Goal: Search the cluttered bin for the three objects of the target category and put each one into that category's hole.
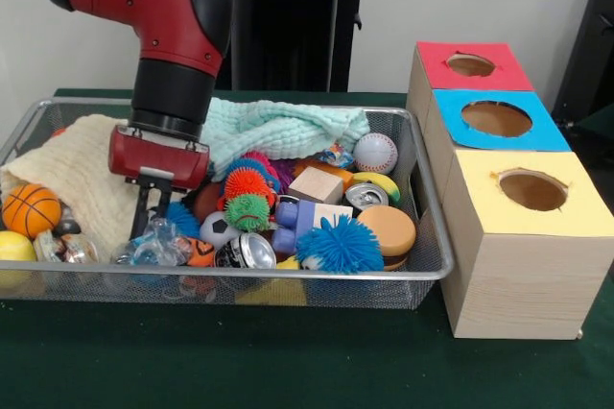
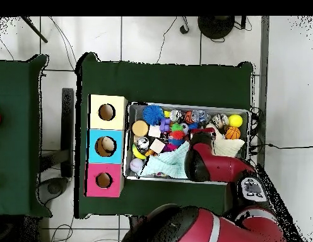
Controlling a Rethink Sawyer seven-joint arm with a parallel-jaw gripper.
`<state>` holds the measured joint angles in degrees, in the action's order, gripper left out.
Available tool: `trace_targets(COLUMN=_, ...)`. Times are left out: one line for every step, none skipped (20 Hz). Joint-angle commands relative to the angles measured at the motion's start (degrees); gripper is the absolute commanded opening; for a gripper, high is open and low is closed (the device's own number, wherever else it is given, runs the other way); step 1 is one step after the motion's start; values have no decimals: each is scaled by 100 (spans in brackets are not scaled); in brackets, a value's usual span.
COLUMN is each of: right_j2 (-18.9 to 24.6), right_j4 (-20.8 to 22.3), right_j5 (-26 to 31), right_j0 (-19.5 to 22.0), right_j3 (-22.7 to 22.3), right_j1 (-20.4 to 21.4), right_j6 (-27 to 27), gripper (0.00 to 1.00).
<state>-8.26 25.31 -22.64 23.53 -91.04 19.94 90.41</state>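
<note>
The wire-mesh bin (image 1: pixel 422 270) is full of toys and shows from above too (image 2: pixel 187 104). A clear dented bottle with a blue label (image 1: pixel 156 246) lies near its front left rim. My gripper (image 1: pixel 152 227) hangs from the red arm and reaches down into the clutter right over this bottle, touching or almost touching it. A second clear bottle (image 1: pixel 65 249) lies further left beside an orange ball (image 1: pixel 31 209). I see no third bottle. In the overhead view the arm (image 2: pixel 206 161) covers the gripper.
Three hole-topped boxes stand right of the bin: red (image 1: pixel 470 65), blue (image 1: pixel 496 119), yellow (image 1: pixel 532 190). Silver cans (image 1: pixel 251 252) (image 1: pixel 366 196), spiky balls (image 1: pixel 338 244), a baseball (image 1: pixel 375 152), wooden blocks and two cloths (image 1: pixel 288 129) (image 1: pixel 82 174) fill the bin.
</note>
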Motion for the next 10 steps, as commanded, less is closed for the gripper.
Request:
trace_targets(right_j2=355, right_j4=-185, right_j5=-655, right_j0=-160, right_j3=-44, right_j1=440, right_j6=1091, gripper=0)
trace_targets(right_j2=346, right_j4=-173, right_j5=-621, right_j0=-167, right_j3=-68, right_j1=485, right_j6=1095, gripper=0)
trace_targets(right_j2=325, right_j4=-170, right_j5=-609, right_j0=-180, right_j3=-103, right_j1=532, right_j6=1097, gripper=0)
trace_targets(right_j2=304, right_j4=-175, right_j5=-598, right_j0=-194, right_j3=-126, right_j1=569, right_j6=1095, gripper=0)
trace_targets(right_j2=266, right_j4=-201, right_j5=-611, right_j0=-228, right_j3=-150, right_j1=602, right_j6=1088, gripper=0)
trace_targets(right_j2=229, right_j4=-227, right_j5=-624, right_j0=-261, right_j3=-175, right_j1=635, right_j6=1080, gripper=0)
trace_targets(right_j2=191, right_j4=-251, right_j5=-645, right_j0=-285, right_j3=-214, right_j1=655, right_j6=1079, gripper=0)
trace_targets(right_j2=154, right_j4=-287, right_j5=-678, right_j0=-315, right_j3=-240, right_j1=659, right_j6=1077, gripper=0)
trace_targets(right_j2=130, right_j4=-312, right_j5=-674, right_j0=-337, right_j3=-269, right_j1=679, right_j6=1083, gripper=0)
trace_targets(right_j2=89, right_j4=-354, right_j5=-684, right_j0=-374, right_j3=-305, right_j1=699, right_j6=1090, gripper=0)
